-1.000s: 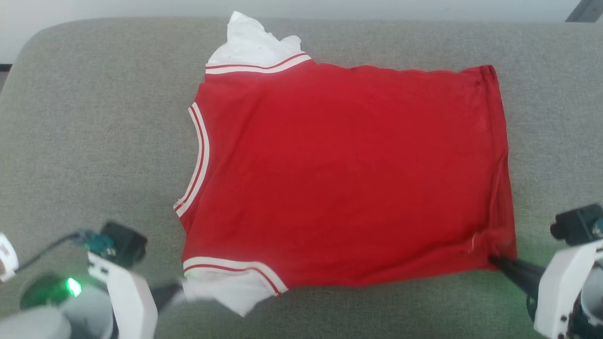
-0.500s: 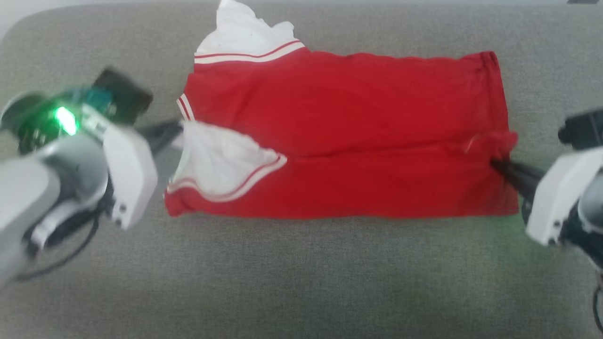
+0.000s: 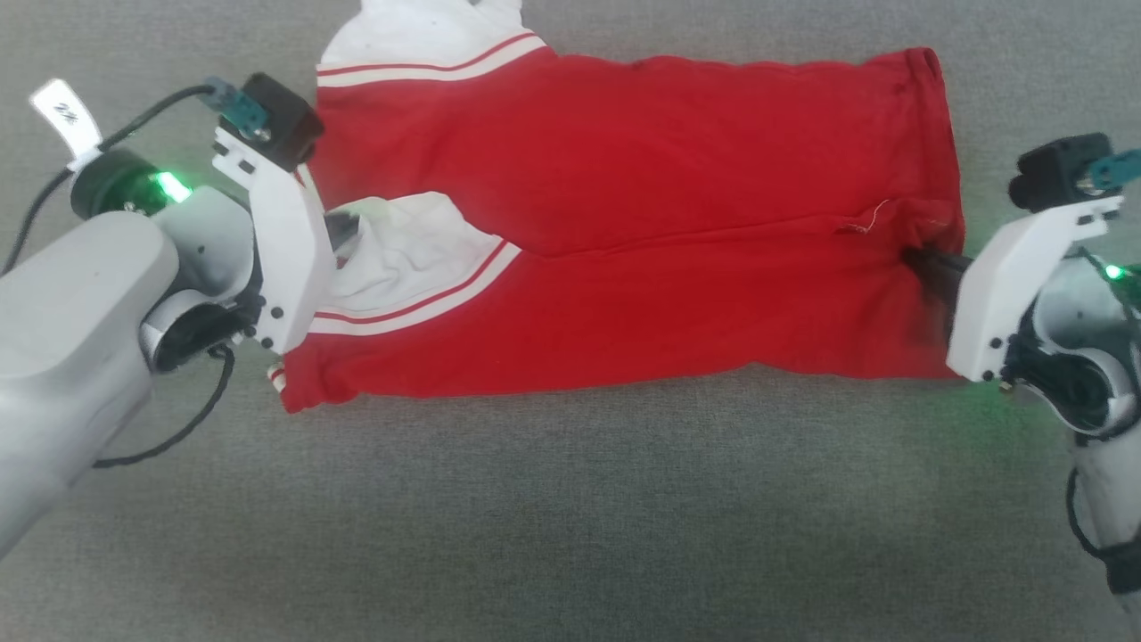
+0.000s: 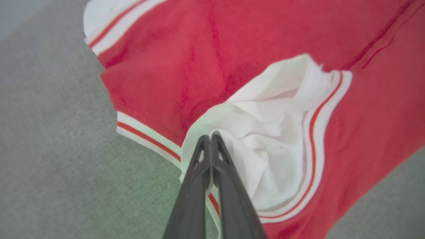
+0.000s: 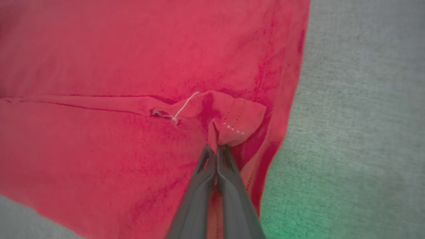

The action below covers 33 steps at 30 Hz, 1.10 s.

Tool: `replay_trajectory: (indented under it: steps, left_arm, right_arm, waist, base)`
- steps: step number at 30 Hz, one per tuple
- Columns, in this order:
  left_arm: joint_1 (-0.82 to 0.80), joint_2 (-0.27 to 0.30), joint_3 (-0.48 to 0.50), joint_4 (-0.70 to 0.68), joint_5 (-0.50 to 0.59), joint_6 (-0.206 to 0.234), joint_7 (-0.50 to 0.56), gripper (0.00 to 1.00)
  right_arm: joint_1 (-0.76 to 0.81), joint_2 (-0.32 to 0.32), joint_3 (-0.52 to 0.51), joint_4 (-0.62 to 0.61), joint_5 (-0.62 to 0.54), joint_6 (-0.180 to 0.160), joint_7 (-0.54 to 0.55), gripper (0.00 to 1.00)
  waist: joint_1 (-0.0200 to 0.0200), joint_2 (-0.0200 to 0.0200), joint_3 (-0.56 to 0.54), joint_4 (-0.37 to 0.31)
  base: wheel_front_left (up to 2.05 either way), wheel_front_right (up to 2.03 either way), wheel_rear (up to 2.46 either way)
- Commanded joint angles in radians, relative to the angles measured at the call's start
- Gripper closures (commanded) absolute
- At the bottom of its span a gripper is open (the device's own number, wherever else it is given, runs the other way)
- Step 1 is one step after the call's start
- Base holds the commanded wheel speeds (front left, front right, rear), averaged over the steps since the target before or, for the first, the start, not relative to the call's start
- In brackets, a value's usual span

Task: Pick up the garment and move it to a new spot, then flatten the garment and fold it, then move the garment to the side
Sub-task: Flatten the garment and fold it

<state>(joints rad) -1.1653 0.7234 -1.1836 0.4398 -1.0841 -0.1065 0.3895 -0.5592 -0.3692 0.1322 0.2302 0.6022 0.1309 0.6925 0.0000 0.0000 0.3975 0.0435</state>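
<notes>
One red garment (image 5: 116, 59), folded edge running across, loose white thread (image 5: 186, 105) near a bunched corner. One right gripper (image 5: 215, 147), fingers pinched on that corner. Grey fabric surface (image 5: 358, 99) alongside, green-tinted.

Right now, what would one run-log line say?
step: fold | garment: near edge doubled over | left gripper: shut on sleeve | right gripper: shut on hem corner

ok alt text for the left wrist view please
The left gripper, its two dark fingers closed, pinches the edge of the white sleeve of the garment; the sleeve lies crumpled over the red body. Striped trim borders the sleeve, and a grey fabric surface shows at left.
</notes>
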Motion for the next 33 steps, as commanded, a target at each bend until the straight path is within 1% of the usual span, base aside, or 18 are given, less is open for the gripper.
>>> replay_trajectory:
  steps: [1, 3, 4, 7, 8, 9, 10, 11, 12, 13, 15, 20, 23, 28, 33]
  left_arm:
    - [0.000, -0.023, -0.014, 0.059, -0.017, -0.012, 0.030, 1.00]
    - [-0.003, -0.042, -0.021, 0.107, -0.035, -0.016, 0.053, 1.00]
    - [-0.003, -0.042, -0.021, 0.107, -0.035, -0.016, 0.053, 1.00]
    - [-0.007, -0.071, -0.033, 0.161, -0.059, -0.022, 0.082, 1.00]
    - [-0.010, -0.077, -0.033, 0.177, -0.068, -0.022, 0.085, 0.94]
    - [-0.015, -0.084, -0.032, 0.193, -0.073, -0.022, 0.086, 0.75]
    - [-0.021, -0.088, -0.030, 0.206, -0.077, -0.022, 0.087, 0.33]
    - [-0.026, -0.091, -0.027, 0.215, -0.079, -0.022, 0.088, 0.00]
    - [-0.031, -0.092, -0.023, 0.222, -0.086, -0.023, 0.086, 0.00]
    - [-0.041, -0.091, -0.022, 0.226, -0.090, -0.024, 0.080, 0.00]
    - [-0.046, -0.088, -0.021, 0.224, -0.094, -0.024, 0.078, 0.00]
    - [-0.046, -0.076, -0.012, 0.200, -0.111, -0.021, 0.084, 0.00]
    - [-0.043, -0.058, -0.012, 0.161, -0.110, -0.001, 0.093, 0.00]
    - [-0.013, -0.019, -0.007, 0.063, -0.132, 0.060, 0.123, 0.00]
    - [0.047, 0.037, -0.003, -0.078, -0.168, 0.143, 0.156, 0.00]
  right_arm:
    - [-0.027, 0.009, 0.019, 0.038, -0.010, 0.000, 0.007, 1.00]
    - [-0.041, 0.017, 0.032, 0.072, -0.010, 0.000, 0.022, 1.00]
    - [-0.041, 0.017, 0.032, 0.072, -0.010, 0.000, 0.022, 1.00]
    - [-0.063, 0.023, 0.049, 0.107, -0.015, -0.001, 0.026, 1.00]
    - [-0.071, 0.026, 0.052, 0.115, -0.014, -0.001, 0.020, 1.00]
    - [-0.077, 0.027, 0.055, 0.122, -0.015, -0.001, 0.015, 1.00]
    - [-0.082, 0.028, 0.058, 0.128, -0.015, -0.001, 0.015, 0.88]
    - [-0.086, 0.027, 0.059, 0.133, -0.014, -0.001, 0.015, 0.78]
    - [-0.088, 0.025, 0.059, 0.132, -0.013, -0.001, 0.011, 0.56]
    - [-0.090, 0.021, 0.051, 0.123, -0.013, -0.001, 0.000, 0.00]
    - [-0.086, 0.016, 0.048, 0.114, -0.015, -0.001, -0.006, 0.00]
    - [-0.047, 0.011, 0.001, 0.051, -0.023, 0.000, -0.054, 0.00]
    - [-0.015, 0.018, -0.052, -0.003, -0.043, 0.000, -0.093, 0.00]
    - [0.048, 0.047, -0.142, -0.102, -0.094, 0.000, -0.168, 0.00]
    - [0.108, 0.100, -0.221, -0.200, -0.153, 0.000, -0.234, 0.00]
  waist:
    - [0.0000, 0.0000, 0.010, -0.007]
    - [0.0000, 0.0000, 0.015, -0.012]
    - [0.0000, 0.0000, 0.015, -0.012]
    - [0.0000, 0.0000, 0.020, -0.014]
    - [0.0000, 0.0000, 0.021, -0.015]
    - [0.0000, 0.0000, 0.020, -0.015]
    - [0.0000, 0.0000, 0.018, -0.015]
    - [0.0000, 0.0000, 0.014, -0.013]
    - [0.0000, 0.0000, 0.010, -0.011]
    - [0.0000, 0.0000, -0.001, -0.006]
    - [0.0000, 0.0000, -0.007, -0.002]
    - [0.0000, 0.0000, -0.041, 0.021]
    - [0.0000, 0.0000, -0.059, 0.038]
    - [0.0000, 0.0000, -0.082, 0.059]
    - [0.0000, 0.0000, -0.094, 0.063]
  base:
    - [0.00, 0.00, 0.00]
    - [0.00, 0.00, 0.00]
    - [0.00, 0.00, 0.00]
    - [0.00, 0.00, 0.00]
    - [0.00, 0.00, 0.00]
    - [0.00, 0.00, 0.00]
    - [0.00, 0.00, 0.00]
    - [0.00, 0.00, 0.00]
    - [0.00, 0.00, 0.00]
    - [0.00, 0.00, 0.00]
    - [0.00, 0.00, 0.00]
    - [0.00, 0.00, 0.00]
    - [0.00, 0.00, 0.00]
    - [0.00, 0.00, 0.00]
    - [0.00, 0.00, 0.00]
